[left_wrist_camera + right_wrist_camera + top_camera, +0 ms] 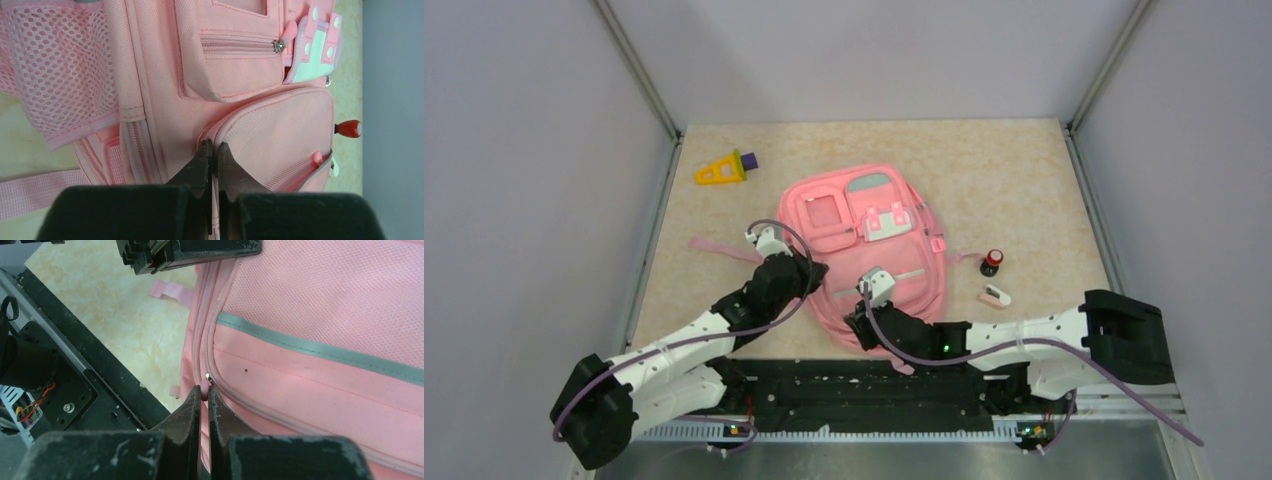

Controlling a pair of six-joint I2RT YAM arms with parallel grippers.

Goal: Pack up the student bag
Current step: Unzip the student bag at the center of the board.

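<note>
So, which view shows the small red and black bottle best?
The top external view: the whole bottle sits beside the student bag. The left wrist view shows only its red end; the right wrist view misses it.

No text, label, brand, number or sign is being shown legibly in any view. The student bag [864, 250] is being seen close by both wrist cameras, and nothing readable is being made out on its fabric. The small red-capped bottle [992, 262] near the right edge of the bench is being pictured too small for any marking to be told.
</note>
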